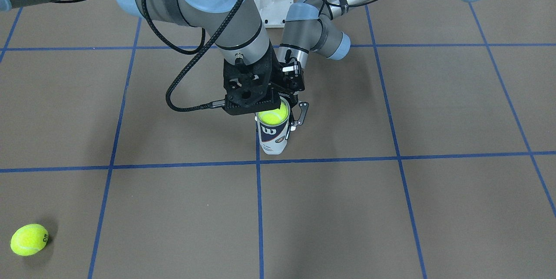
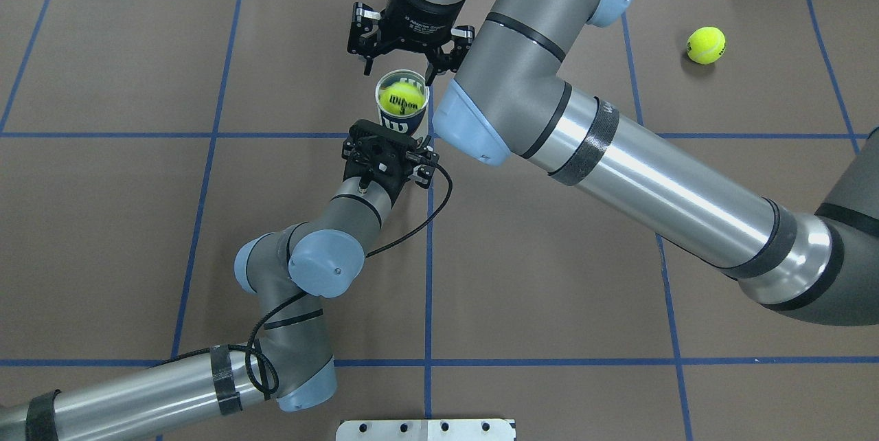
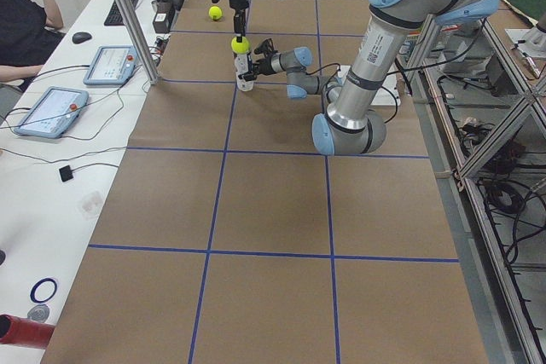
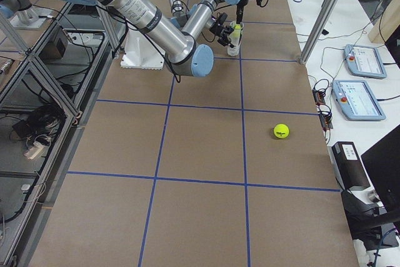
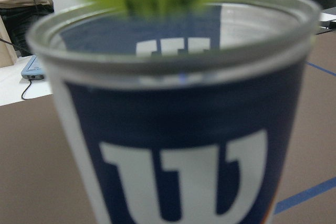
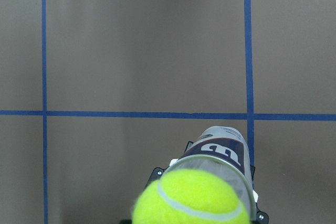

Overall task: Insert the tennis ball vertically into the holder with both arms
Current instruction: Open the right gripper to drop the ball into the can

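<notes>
Insertion underway: left tool (image 2: 393, 141) clenches the holder (image 1: 273, 134); right tool (image 2: 402, 70) hangs open over the tennis ball (image 2: 402, 97) at its mouth. Next, probably the ball drops in and the right tool moves away.

Low and nearly level, elbow folded back, the left arm (image 2: 172, 393) holds its left gripper (image 2: 393, 142) sideways, clamped on the holder (image 2: 405, 123) directly ahead of its palm. The right arm (image 2: 652, 180) stretches out long, wrist turned straight down. Its right gripper (image 2: 403, 60) hangs above the left one's fingertips, fingers (image 2: 364, 56) spread wide apart.
</notes>
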You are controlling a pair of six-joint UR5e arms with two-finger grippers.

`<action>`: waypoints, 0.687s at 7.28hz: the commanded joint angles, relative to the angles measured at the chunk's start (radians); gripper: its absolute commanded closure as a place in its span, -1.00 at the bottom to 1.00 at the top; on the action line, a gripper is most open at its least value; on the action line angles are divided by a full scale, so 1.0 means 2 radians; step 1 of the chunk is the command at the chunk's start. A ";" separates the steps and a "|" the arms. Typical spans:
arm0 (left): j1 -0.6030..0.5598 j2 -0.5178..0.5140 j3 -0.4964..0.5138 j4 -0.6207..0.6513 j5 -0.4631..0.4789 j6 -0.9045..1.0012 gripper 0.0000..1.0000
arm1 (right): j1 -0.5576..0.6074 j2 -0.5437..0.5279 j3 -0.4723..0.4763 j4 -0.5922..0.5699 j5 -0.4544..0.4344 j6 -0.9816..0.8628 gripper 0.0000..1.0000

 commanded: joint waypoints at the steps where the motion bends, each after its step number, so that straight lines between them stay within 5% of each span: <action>1: 0.000 0.000 0.000 0.000 0.000 0.000 -0.58 | 0.000 0.001 0.005 0.000 -0.001 0.004 -0.98; 5: 0.000 0.000 -0.001 -0.001 0.000 0.000 -0.59 | 0.065 -0.039 0.016 -0.002 -0.007 -0.052 -0.98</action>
